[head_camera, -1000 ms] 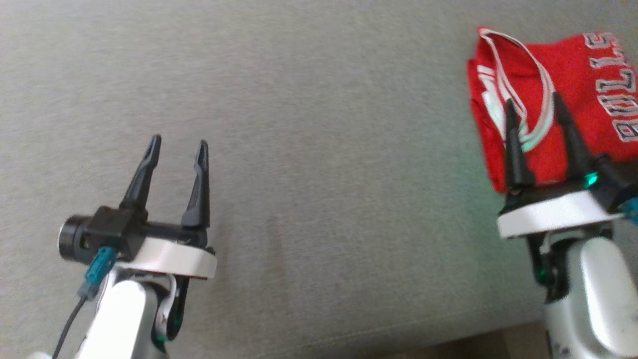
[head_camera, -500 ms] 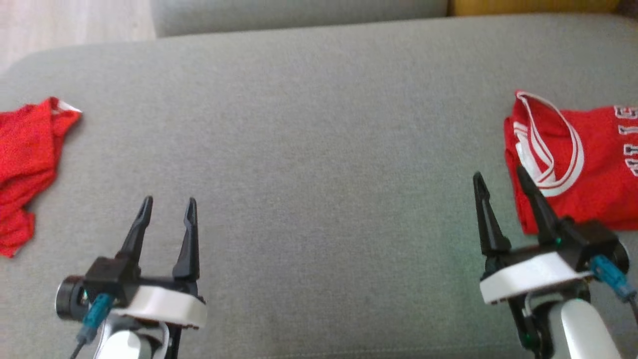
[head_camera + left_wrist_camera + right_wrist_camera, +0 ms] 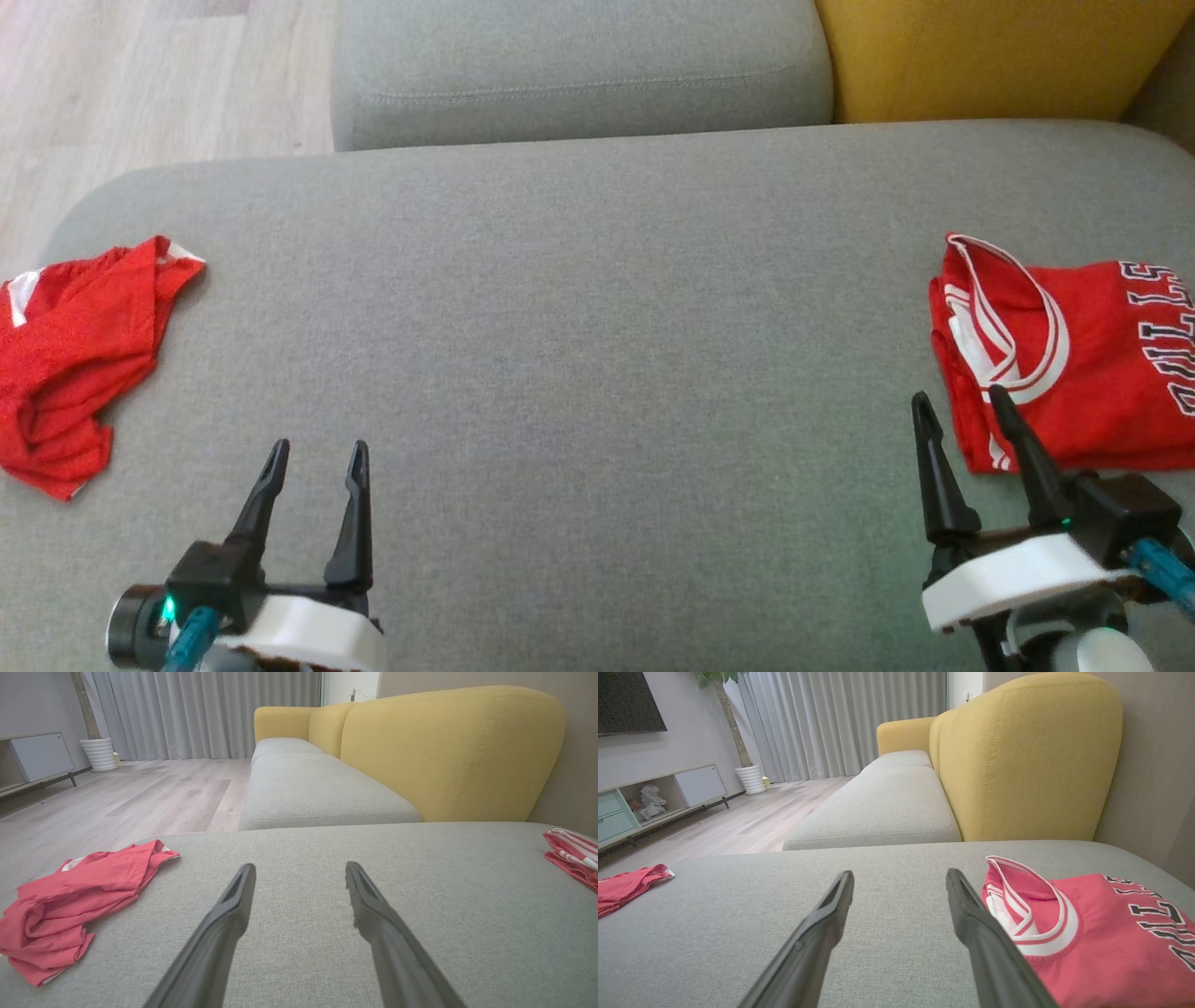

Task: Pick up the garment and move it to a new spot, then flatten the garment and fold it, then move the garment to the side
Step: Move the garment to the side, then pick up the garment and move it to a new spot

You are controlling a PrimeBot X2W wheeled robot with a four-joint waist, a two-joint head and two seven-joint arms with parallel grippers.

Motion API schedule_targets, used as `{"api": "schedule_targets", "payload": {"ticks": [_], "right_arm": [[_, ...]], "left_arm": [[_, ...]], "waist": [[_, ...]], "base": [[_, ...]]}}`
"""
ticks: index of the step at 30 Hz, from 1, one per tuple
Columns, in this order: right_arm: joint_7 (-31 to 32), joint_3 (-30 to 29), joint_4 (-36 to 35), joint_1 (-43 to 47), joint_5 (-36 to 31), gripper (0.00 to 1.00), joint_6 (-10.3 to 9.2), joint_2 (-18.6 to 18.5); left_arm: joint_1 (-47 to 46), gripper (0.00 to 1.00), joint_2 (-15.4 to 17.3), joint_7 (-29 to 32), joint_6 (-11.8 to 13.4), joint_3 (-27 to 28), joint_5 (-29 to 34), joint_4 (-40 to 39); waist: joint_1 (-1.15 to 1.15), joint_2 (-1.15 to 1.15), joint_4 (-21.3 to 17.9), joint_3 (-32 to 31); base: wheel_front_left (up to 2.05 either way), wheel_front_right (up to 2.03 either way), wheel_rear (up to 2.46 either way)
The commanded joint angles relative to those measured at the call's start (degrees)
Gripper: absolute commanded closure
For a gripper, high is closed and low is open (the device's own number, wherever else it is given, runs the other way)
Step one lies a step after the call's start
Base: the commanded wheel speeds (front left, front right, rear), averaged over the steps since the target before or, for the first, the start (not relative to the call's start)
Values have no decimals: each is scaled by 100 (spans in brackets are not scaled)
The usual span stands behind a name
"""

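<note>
The left claw (image 3: 319, 448) and right claw (image 3: 959, 397) both stand spread apart and empty above the grey fabric sofa seat (image 3: 597, 327). A folded red jersey with white trim (image 3: 1074, 373) lies just ahead and right of the right claw. A crumpled red garment (image 3: 75, 364) lies well left of the left claw.

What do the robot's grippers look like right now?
Alike: left gripper and right gripper each have two long black tapering fingers on a black block, a white curved collar beneath, a teal cable plug and a small green light.
</note>
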Motion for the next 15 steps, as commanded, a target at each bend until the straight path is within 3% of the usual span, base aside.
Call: {"api": "schedule_targets", "payload": {"ticks": [1,15], "right_arm": [[20,107,-247,-96,89,0,37,-17],[21,95,-251,-60,182,0,37,-16]], "left_arm": [[-170,0,114,-19,27,209,-54,-191],[-162,0,179,48,106,175,-56,-274]], "waist": [[1,0,-2,-40],[1,0,-41,-49]], "base": [[0,0,0],[0,0,0]]}}
